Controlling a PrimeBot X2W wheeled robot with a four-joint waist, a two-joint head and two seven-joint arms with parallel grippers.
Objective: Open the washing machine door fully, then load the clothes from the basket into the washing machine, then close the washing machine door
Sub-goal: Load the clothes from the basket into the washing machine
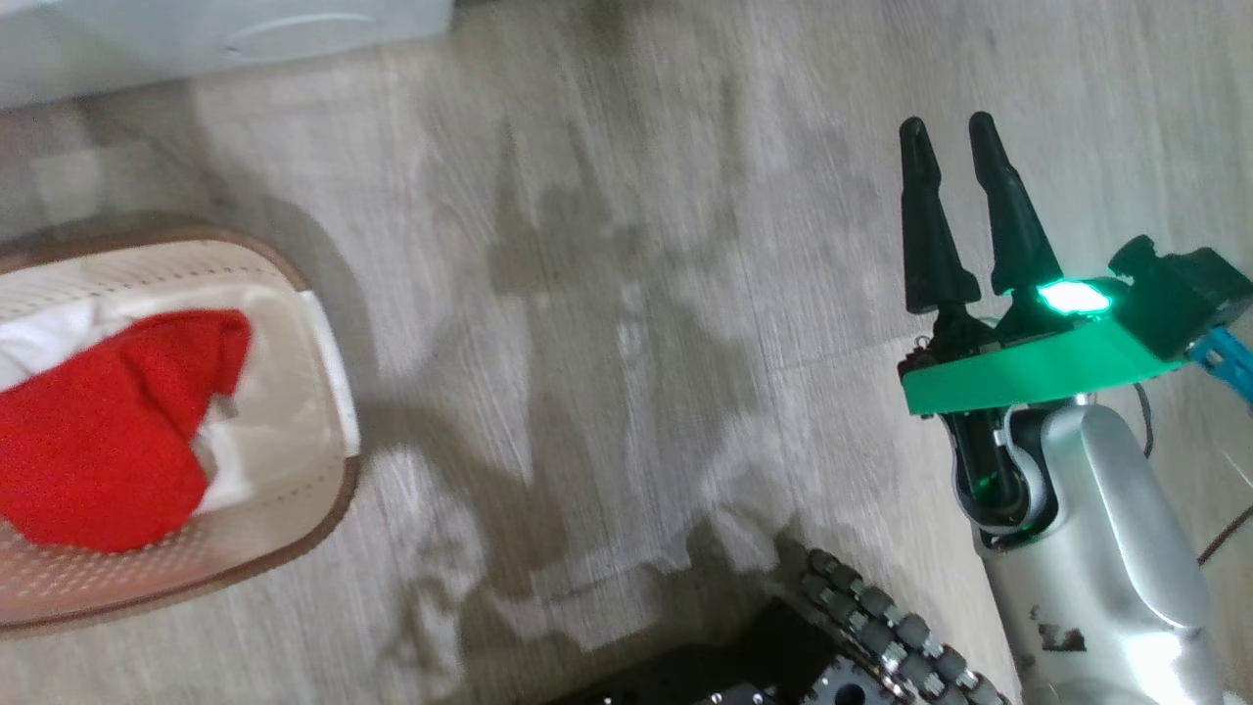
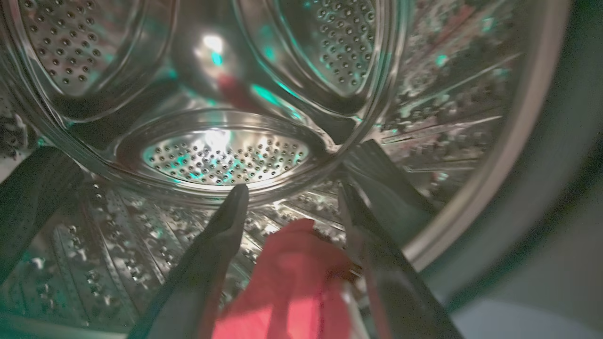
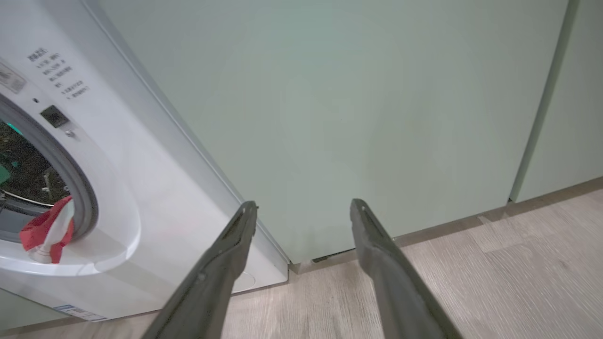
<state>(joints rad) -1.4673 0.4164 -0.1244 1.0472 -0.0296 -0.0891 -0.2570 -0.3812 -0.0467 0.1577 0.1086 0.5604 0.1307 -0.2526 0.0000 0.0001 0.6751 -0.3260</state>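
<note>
Red cloth [image 2: 292, 278], low in the steel drum [image 2: 226, 155]: it lies between the fingers of your left gripper [image 2: 293, 190], which are spread wide and clamp nothing that you can see. In the right wrist view, a red-and-white fold [image 3: 47, 233] hangs over the grey gasket [image 3: 87, 202] at the mouth of the washing machine [image 3: 155, 188]. More clothes wait: a red garment [image 1: 98, 441] over a white garment [image 1: 49, 333] in the basket [image 1: 294, 441], on the floor [image 1: 636, 294] at your far left. Your right gripper [image 1: 950, 125], parted and empty, hovers well apart at the right. The left arm is likely the nearer for the next pick.
</note>
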